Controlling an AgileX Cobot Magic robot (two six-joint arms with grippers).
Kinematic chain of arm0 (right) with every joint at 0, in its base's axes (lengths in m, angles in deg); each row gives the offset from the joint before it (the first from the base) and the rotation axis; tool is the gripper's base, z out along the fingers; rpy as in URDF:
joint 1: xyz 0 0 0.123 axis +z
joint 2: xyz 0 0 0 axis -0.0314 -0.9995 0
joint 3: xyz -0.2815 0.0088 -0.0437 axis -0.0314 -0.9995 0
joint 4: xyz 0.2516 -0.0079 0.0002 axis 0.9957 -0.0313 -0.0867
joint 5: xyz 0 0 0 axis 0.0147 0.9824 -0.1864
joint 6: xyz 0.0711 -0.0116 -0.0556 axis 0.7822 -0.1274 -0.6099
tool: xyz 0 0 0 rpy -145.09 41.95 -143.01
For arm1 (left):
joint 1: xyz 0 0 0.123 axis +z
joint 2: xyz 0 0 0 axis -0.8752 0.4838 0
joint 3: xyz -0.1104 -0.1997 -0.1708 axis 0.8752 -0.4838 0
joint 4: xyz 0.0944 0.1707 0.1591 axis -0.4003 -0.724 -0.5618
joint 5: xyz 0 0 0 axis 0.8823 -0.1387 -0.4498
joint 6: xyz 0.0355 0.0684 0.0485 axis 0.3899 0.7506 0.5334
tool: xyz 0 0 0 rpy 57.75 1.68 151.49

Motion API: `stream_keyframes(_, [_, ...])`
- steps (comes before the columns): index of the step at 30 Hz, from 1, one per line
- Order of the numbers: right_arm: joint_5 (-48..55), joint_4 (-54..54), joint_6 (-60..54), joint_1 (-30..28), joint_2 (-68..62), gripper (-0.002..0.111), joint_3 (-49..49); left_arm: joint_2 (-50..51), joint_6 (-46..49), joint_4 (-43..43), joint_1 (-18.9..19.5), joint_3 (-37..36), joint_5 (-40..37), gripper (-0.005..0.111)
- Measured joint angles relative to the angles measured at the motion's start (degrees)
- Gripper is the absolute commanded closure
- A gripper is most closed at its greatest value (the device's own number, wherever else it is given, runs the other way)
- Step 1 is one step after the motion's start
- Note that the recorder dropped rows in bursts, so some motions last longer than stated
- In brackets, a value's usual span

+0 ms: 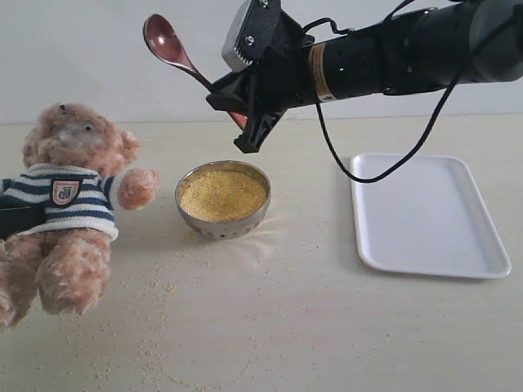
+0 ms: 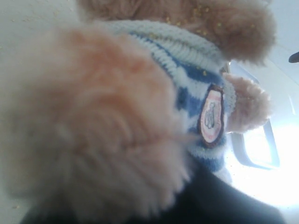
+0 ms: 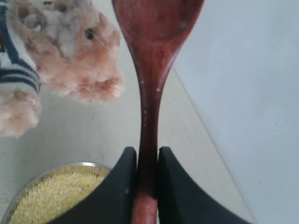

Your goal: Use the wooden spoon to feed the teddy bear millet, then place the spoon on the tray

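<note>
Gripping the wooden spoon (image 1: 167, 42) by the lower part of its slim handle, your right claw (image 1: 231, 121) had its two dark fingers nearly together, with only the handle between them. It held the spoon in the air above the metal bowl (image 1: 222, 226), slanted so that the oval end pointed up and toward the teddy bear (image 1: 69, 163), well short of its face. I could make out no grains in the spoon. The millet (image 1: 222, 194) filled the bowl, which stood on the table (image 1: 327, 327) between the bear and the white tray (image 1: 425, 216); stray grains (image 1: 155, 302) lay in front of them. Your left claw (image 1: 18, 219) had closed on the bear's body at its striped sweater, holding it upright at the table's left side.
</note>
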Motion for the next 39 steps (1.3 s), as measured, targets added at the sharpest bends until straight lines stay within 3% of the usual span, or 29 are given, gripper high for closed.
stream_keyframes(6, [1.4, -8.41, 9.16, -2.41, 0.0, 0.108, -0.36, 0.0, 0.0, 0.0, 0.0, 0.0, 0.0, 0.102])
stream_keyframes(22, [1.15, -9.25, 28.23, -2.7, 0.55, 0.108, -0.38, 0.0, 0.0, 0.0, 0.0, 0.0, 0.0, 0.102])
stream_keyframes(29, [7.08, -9.25, 37.37, -2.79, 1.63, 0.108, -0.38, 0.0, 0.0, 0.0, 0.0, 0.0, 0.0, 0.102])
stream_keyframes(33, [5.09, -2.91, 24.59, -3.19, 1.63, 0.108, -0.48, 0.0, 0.0, 0.0, 0.0, 0.0, 0.0, 0.102])
stream_keyframes(38, [6.13, 18.11, -7.11, -3.43, 1.63, 0.108, -0.48, 0.0, 0.0, 0.0, 0.0, 0.0, 0.0, 0.102])
stream_keyframes(39, [8.99, 22.8, -17.82, -3.43, 1.65, 0.108, -0.48, 0.0, 0.0, 0.0, 0.0, 0.0, 0.0, 0.102])
